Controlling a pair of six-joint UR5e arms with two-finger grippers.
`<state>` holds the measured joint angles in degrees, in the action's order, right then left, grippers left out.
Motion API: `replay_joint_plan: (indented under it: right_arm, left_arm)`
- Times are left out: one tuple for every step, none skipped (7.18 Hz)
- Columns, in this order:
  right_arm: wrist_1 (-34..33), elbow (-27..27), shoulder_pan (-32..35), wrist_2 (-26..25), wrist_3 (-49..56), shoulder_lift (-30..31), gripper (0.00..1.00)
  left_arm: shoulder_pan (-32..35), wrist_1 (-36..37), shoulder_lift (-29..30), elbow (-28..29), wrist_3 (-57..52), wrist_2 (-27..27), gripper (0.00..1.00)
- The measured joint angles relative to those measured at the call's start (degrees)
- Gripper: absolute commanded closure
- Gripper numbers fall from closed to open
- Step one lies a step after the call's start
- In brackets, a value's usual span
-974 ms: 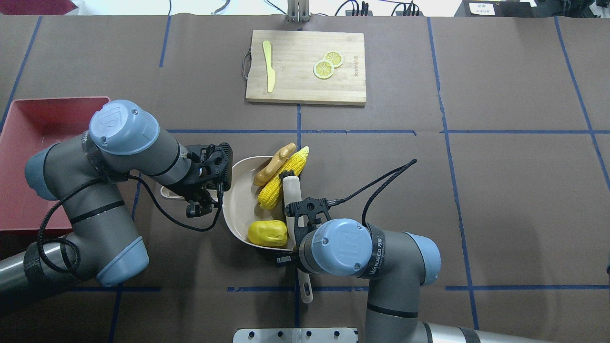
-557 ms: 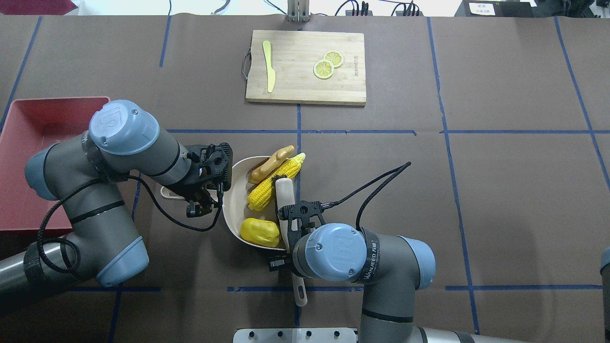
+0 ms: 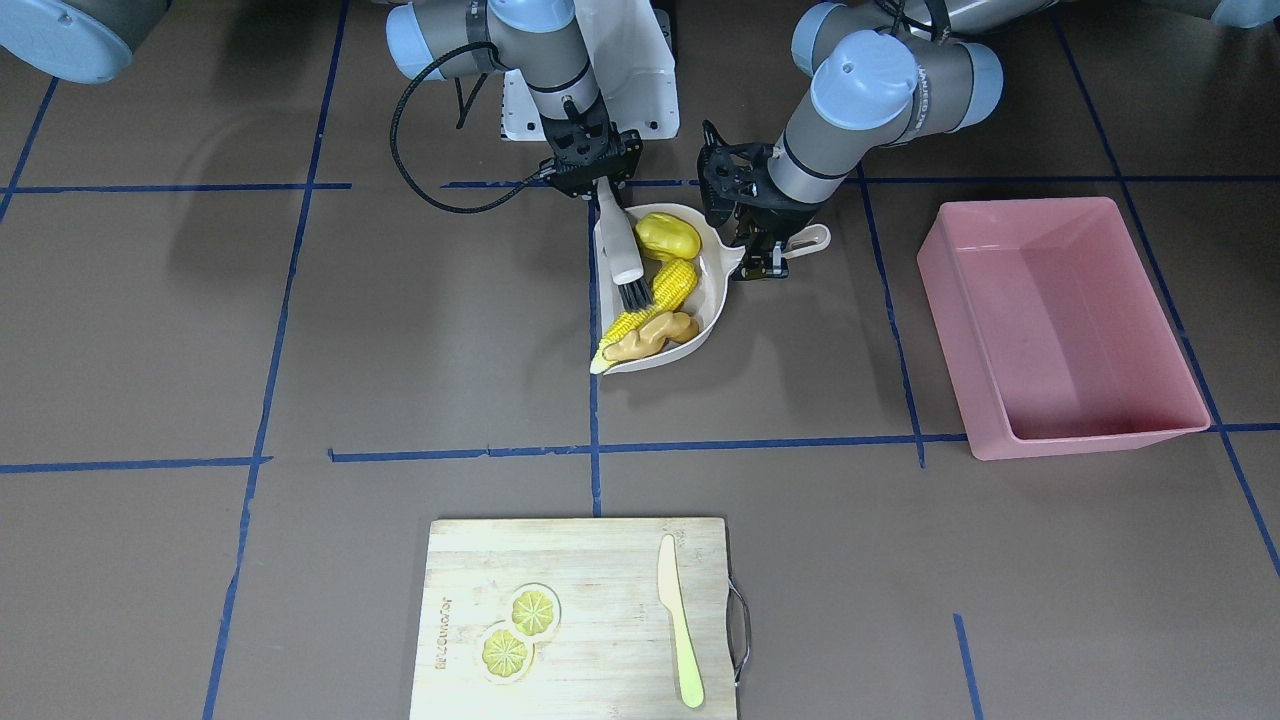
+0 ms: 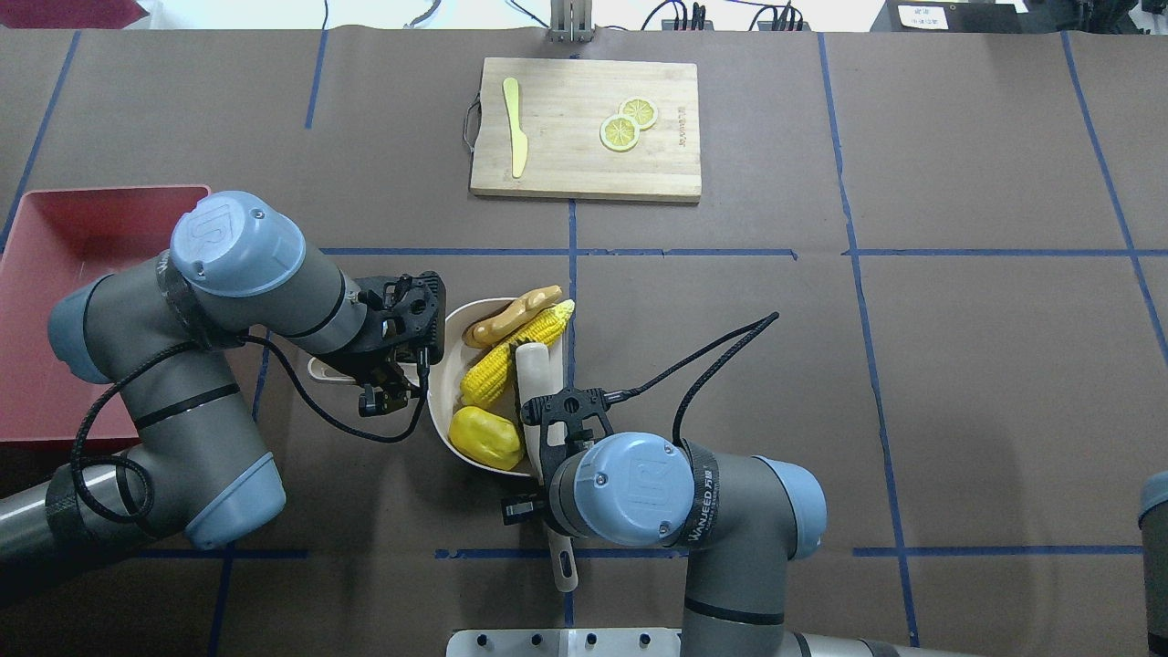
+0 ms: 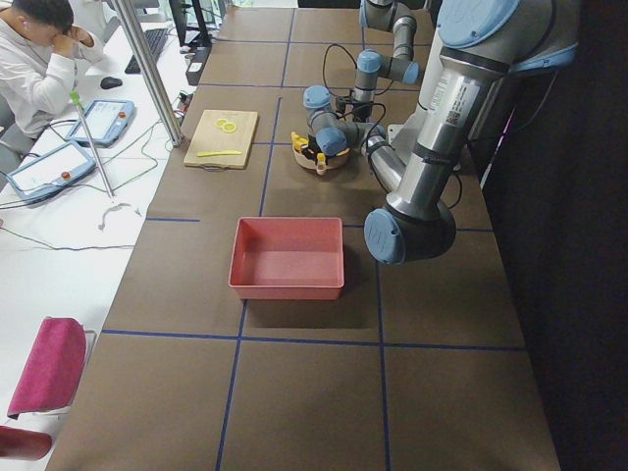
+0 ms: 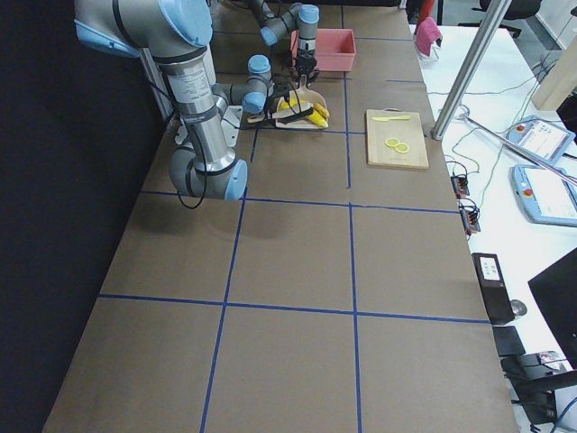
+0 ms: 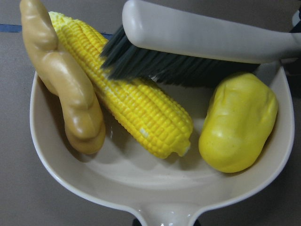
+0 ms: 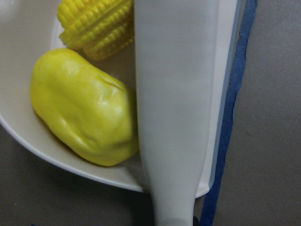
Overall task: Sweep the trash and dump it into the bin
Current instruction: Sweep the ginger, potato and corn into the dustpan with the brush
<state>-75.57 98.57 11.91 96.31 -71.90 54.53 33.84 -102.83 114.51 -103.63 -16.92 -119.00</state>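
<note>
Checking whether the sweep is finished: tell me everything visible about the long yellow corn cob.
The long yellow corn cob looks like glossy moulded plastic, with rows of kernels and a paler tip. It lies flat and slantwise in the beige dustpan, against the tan knobby ginger root, its tip past the pan's open edge. The dark bristles of the white-handled brush rest on its side.
</note>
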Motion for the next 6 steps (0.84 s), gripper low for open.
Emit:
replay_joint_plan:
  right_arm:
    - [-0.1, 0.2, 0.0, 0.0, 0.0, -0.1, 1.0]
    - [-0.1, 0.5, 0.0, 0.1, -0.1, -0.1, 1.0]
    - [-0.2, 0.8, 0.0, 0.2, -0.1, -0.1, 1.0]
    - [-0.8, 1.1, 0.0, 0.2, -0.1, 0.1, 1.0]
    - [-2.5, 2.1, 0.0, 0.3, -0.1, 0.1, 1.0]
    - [-5.1, 3.9, 0.0, 0.4, -0.1, 0.2, 1.0]
  left_arm:
    - [0.0, 0.0, 0.0, 0.0, 0.0, 0.0, 1.0]
    - [0.0, 0.0, 0.0, 0.0, -0.1, 0.0, 1.0]
    - [0.0, 0.0, 0.0, 0.0, -0.1, -0.1, 1.0]
    - [0.0, 0.0, 0.0, 0.1, -0.1, -0.1, 1.0]
    - [0.0, -0.1, -0.1, 0.1, -0.1, -0.1, 1.0]
    - [0.0, -0.2, -0.1, 0.1, -0.1, -0.1, 1.0]
